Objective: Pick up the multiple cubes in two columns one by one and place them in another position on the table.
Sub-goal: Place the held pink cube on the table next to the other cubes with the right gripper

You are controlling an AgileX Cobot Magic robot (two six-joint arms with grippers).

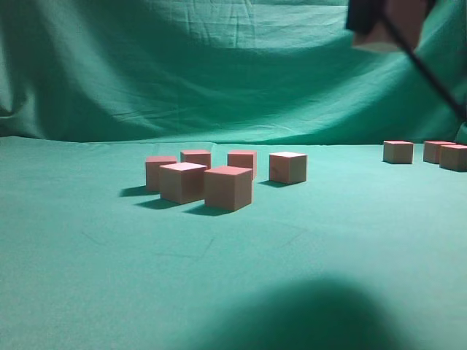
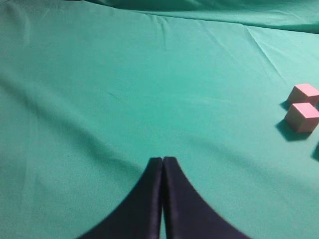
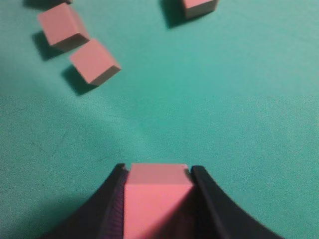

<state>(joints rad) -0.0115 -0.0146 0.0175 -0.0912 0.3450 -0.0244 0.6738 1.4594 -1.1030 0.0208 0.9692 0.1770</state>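
Several pinkish-red cubes stand in a cluster [image 1: 228,187] at the middle of the green table [image 1: 328,240]; three more cubes [image 1: 398,151] stand at the far right. My right gripper [image 3: 157,169] is shut on one cube [image 3: 157,196] and holds it high above the table; in the exterior view it is a blur at the top right [image 1: 379,33]. Below and ahead of it lie three cubes [image 3: 94,61]. My left gripper [image 2: 163,160] is shut and empty, low over bare cloth, with two cubes [image 2: 302,117] off to its right. It is out of the exterior view.
A draped green backdrop [image 1: 182,73] rises behind the table. A dark cable [image 1: 430,73] slants down from the right gripper. A broad shadow [image 1: 314,313] lies on the front cloth.
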